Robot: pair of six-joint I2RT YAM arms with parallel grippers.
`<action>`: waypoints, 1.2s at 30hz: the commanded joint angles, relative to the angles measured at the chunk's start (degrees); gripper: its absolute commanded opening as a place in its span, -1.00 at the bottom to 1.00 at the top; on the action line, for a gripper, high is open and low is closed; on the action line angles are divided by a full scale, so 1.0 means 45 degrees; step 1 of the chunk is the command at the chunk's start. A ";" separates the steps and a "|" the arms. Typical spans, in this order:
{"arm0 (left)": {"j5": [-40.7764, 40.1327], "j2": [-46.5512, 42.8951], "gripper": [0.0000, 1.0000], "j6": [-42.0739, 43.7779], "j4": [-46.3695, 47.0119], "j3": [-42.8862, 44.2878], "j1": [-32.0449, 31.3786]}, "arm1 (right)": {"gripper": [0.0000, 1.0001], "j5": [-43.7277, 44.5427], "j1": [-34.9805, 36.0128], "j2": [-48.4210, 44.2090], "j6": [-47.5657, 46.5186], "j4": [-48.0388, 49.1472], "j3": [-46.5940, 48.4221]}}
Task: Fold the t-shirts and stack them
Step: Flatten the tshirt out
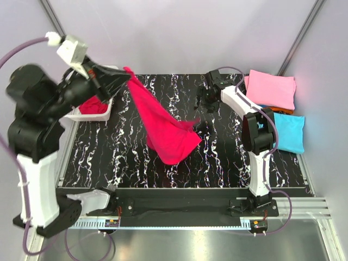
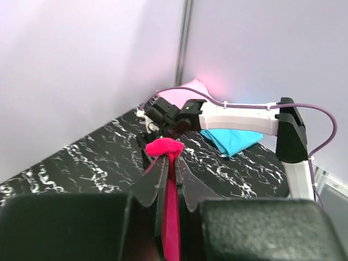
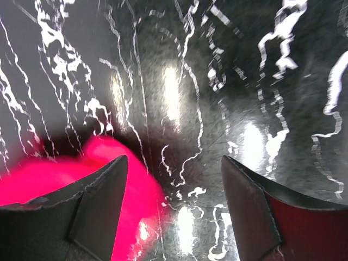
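Your left pincer (image 2: pixel 171 159), raised high, pinches one corner of a crimson t-shirt (image 1: pixel 166 128), whose lower end drapes onto the tabletop (image 1: pixel 109 157). Your right pincer (image 3: pixel 174 163) stands spread just above the tabletop at that shirt's right edge. A pink t-shirt (image 1: pixel 272 89) and a turquoise t-shirt (image 1: pixel 288 133) lie folded far right.

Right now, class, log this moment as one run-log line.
left gripper: shut on red t-shirt, raised, lower end resting on table | right gripper: open, empty, beside the cloth | pink t-shirt: folded, far right
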 commanded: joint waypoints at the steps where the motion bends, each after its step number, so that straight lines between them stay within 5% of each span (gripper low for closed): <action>1: -0.2011 -0.0523 -0.79 0.0572 0.0481 -0.1197 0.0020 | 0.52 0.0630 -0.0131 -0.0775 -0.0286 -0.0192 0.1016; 9: -0.3343 -0.1247 -0.79 0.0456 -0.0107 -0.3095 0.0020 | 0.54 -0.0303 -0.0131 -0.0679 -0.0383 -0.0543 0.1760; 25: -0.4691 -0.0075 -0.80 -0.0189 -0.0517 -0.2901 0.0020 | 0.48 -0.3198 0.1372 0.0904 -0.1281 -0.1070 0.0511; 31: -0.5801 0.0178 -0.80 -0.0618 -0.0634 -0.2764 0.0020 | 0.40 -0.2653 0.2114 0.1120 -0.1887 -0.2007 0.0044; 36: -0.6489 0.0452 -0.81 -0.0911 -0.0674 -0.2745 0.0020 | 0.40 -0.0158 0.2311 -0.0694 -0.1071 -0.1853 -0.2410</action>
